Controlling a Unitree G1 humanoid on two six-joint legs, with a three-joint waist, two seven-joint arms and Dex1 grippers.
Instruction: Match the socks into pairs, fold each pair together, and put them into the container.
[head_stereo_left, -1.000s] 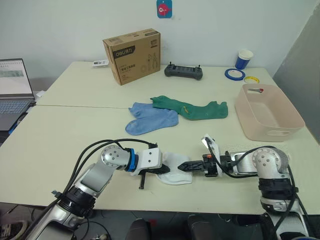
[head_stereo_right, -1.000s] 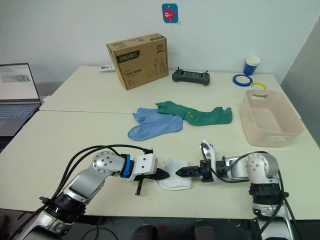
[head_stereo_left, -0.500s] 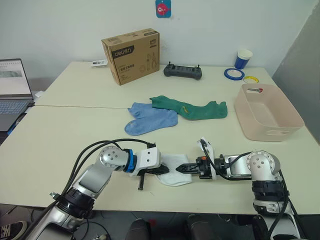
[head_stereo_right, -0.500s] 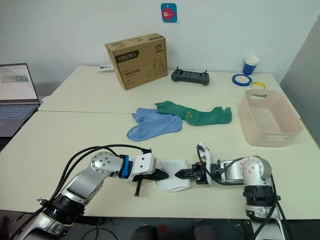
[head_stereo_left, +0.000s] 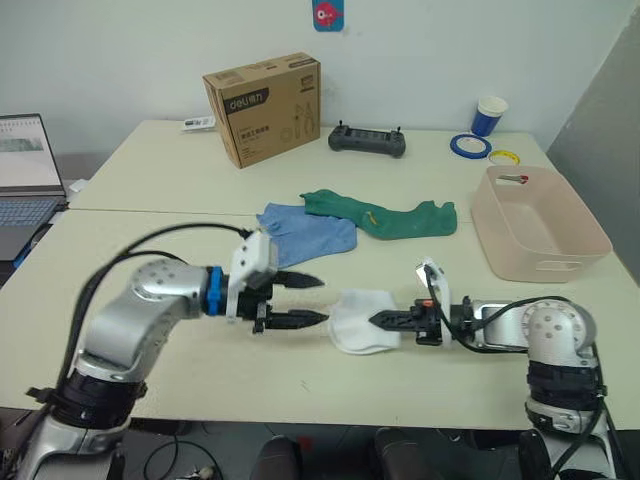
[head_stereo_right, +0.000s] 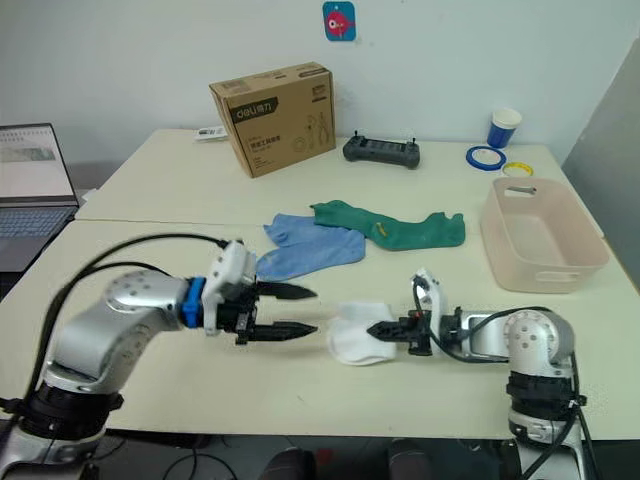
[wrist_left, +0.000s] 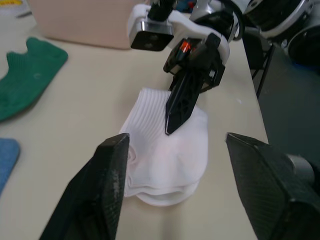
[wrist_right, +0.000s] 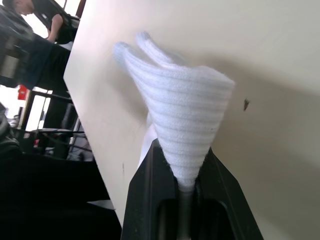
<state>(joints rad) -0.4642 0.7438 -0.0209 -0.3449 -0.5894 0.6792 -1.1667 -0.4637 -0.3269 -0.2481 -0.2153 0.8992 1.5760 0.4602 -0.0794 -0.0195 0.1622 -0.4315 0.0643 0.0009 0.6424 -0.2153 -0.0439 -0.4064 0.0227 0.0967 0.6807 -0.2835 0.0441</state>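
- Pinching the folded white pair (head_stereo_left: 362, 322) in my right hand (head_stereo_left: 382, 320), fingers pressed on its edge, low on the counter (head_stereo_left: 150, 250).
- Container (head_stereo_left: 540, 225) lies beyond that pair, rightward; right arm nearer.
- Left hand (head_stereo_left: 310, 300) spread, left of the pair, apart.

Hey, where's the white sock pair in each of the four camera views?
Left eye view: white pair, near table edge, between both grippers.
Right eye view: same spot, white pair, right gripper pinching it.
Left wrist view: white pair, centre, under the right gripper.
Right wrist view: white pair, bunched between the fingers.
Shared landmark: right gripper's black tip.
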